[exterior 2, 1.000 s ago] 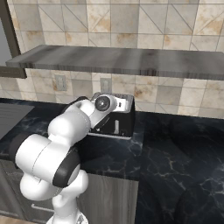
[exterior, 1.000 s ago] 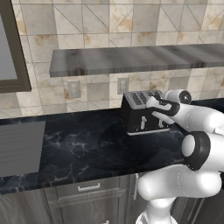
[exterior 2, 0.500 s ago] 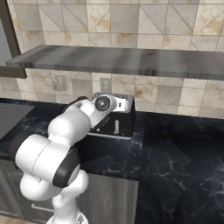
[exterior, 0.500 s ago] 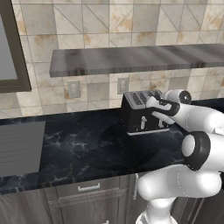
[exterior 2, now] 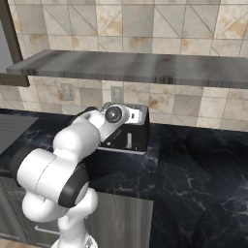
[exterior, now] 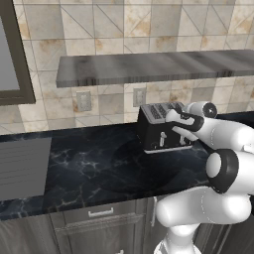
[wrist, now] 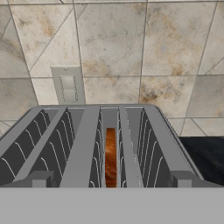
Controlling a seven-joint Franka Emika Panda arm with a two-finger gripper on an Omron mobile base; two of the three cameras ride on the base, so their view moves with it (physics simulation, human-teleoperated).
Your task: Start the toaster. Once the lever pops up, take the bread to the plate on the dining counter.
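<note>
Toaster (exterior: 161, 134): matt black body, brushed silver metal top. Tabletop (exterior: 89, 171): glossy black marble, white-veined. Wall tiles (wrist: 109, 39): smooth mottled beige stone. Shelf (exterior 2: 140, 67): grey streaked wood-grain.

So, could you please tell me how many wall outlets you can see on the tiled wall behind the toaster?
2: one outlet left of the toaster, under the shelf's left part, and another just above the toaster's back; the arm may hide more.
</note>
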